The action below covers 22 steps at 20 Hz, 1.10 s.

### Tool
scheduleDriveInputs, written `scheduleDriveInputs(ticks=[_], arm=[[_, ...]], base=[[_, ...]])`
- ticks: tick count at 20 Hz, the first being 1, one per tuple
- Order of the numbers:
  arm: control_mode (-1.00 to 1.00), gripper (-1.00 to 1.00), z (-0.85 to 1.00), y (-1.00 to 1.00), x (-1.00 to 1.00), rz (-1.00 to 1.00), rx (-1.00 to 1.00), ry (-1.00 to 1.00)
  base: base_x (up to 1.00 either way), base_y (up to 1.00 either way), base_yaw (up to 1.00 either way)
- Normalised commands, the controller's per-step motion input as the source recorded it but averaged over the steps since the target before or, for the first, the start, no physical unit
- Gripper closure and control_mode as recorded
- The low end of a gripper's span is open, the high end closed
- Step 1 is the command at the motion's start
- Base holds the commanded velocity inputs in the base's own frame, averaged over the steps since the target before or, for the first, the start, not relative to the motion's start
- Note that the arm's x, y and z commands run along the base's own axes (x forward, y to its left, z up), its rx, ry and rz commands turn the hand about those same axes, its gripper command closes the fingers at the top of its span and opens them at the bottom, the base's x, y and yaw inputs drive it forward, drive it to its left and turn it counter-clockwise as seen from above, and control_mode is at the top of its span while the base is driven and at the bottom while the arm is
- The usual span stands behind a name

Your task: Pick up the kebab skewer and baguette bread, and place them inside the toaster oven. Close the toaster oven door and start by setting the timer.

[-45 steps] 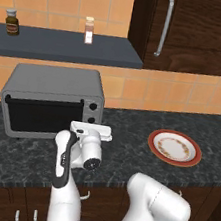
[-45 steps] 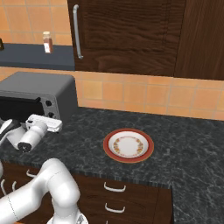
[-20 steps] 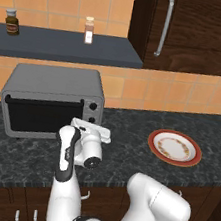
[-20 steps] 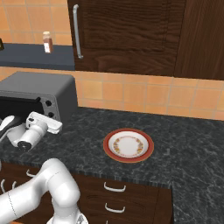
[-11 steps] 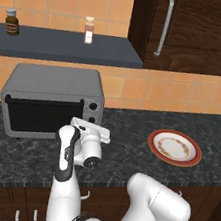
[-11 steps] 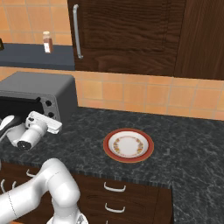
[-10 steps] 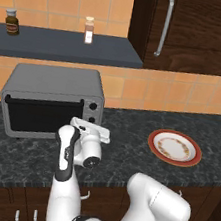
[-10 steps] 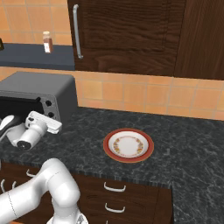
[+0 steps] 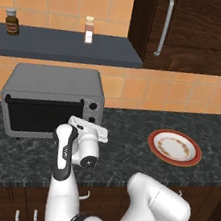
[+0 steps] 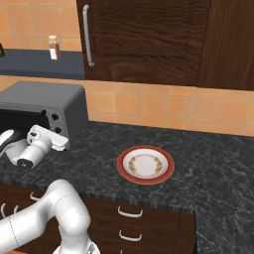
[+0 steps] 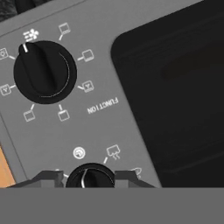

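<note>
The grey toaster oven [image 9: 56,81] [image 10: 44,96] stands on the dark counter with its dark glass door [image 9: 41,114] [image 11: 175,87] closed. My gripper [image 11: 89,179] [image 9: 86,125] [image 10: 52,135] is up against the oven's knob panel on its right front. In the hand view its two fingertips [image 11: 48,179] press on either side of a small black knob [image 11: 90,174]. A larger black knob marked FUNCTION [image 11: 43,72] sits beside it on the panel. The kebab skewer and the baguette bread are hidden from view.
A red-rimmed plate [image 9: 174,147] [image 10: 145,164] lies bare on the counter to the right of the oven. A shelf above the oven carries a pinkish-brown bottle [image 9: 88,29] [image 10: 53,47] and a dark jar [image 9: 12,20]. Dark wood cabinets [image 9: 196,30] hang at the upper right.
</note>
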Motion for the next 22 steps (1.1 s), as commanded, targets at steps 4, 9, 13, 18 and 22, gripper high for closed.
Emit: scheduleDriveInputs(ticks=[4,9,13,18,22], arm=[[-1.0,1.0,0.03,0.0,0.14,0.0,0.46,-0.14],[-1.0,1.0,0.01,0.0,0.18,0.0,0.47,-0.16],[-1.0,1.0,0.0,0.0,0.06,-0.06,0.48,-0.18],[-1.0,1.0,0.0,0.0,0.0,-0.1,0.52,-0.22],[-1.0,1.0,0.0,0.0,0.0,-0.07,0.52,-0.23]], base=[[0.0,0.0,0.0],[0.0,0.0,0.0],[0.0,0.0,0.0],[0.0,0.0,0.0],[0.0,0.0,0.0]])
